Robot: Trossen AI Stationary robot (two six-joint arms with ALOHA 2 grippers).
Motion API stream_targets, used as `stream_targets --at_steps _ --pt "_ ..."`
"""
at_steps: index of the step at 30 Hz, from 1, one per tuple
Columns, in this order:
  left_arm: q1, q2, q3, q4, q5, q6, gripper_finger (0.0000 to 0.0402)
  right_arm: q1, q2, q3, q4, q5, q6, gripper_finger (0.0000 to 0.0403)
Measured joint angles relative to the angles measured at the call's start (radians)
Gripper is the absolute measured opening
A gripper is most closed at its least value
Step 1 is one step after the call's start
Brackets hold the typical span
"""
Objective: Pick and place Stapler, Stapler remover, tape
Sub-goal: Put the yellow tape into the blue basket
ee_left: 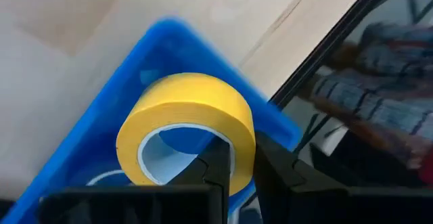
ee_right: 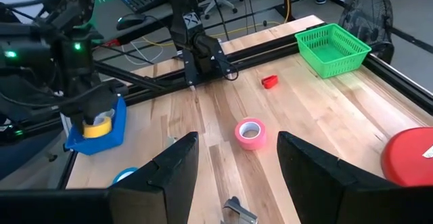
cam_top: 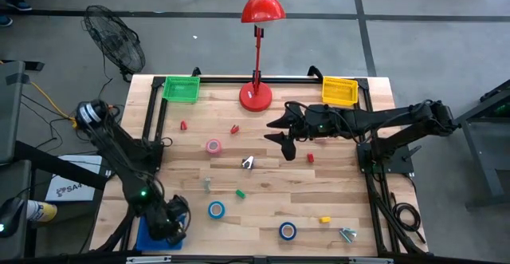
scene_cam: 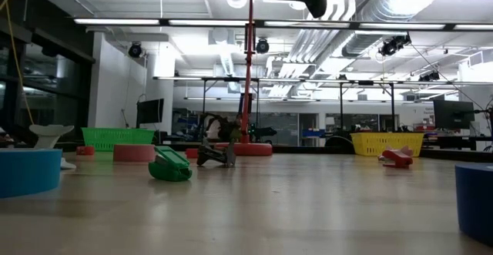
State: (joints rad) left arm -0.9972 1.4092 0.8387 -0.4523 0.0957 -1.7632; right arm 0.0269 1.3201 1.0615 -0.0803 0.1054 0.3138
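Placing is the step in hand: your left gripper [ee_left: 233,166] is pinching the yellow tape roll [ee_left: 186,126] over the blue bin [ee_right: 108,132]; you are next needing to release. Your right gripper [ee_right: 237,163] is hovering spread above the table.

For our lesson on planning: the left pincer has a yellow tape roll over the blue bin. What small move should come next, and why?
Probably open the left pincer and let go. Its fingers pinch the wall of the yellow tape roll, which already sits inside the blue bin at the table's near left corner, so releasing should leave it there. The right pincer waits open near the lamp.
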Motion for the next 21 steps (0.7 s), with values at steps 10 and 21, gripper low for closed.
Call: stream_targets --at_steps 10,21 --pt "-0.025 0.022 0.000 -0.029 0.007 -0.002 0.0041 0.000 0.000 0.000 -0.002 -0.003 0.000 0.0193" --pt "-0.024 0.022 0.000 0.017 -0.038 0.001 0.0041 0.000 0.000 0.000 -0.005 0.000 0.003 0.0193"
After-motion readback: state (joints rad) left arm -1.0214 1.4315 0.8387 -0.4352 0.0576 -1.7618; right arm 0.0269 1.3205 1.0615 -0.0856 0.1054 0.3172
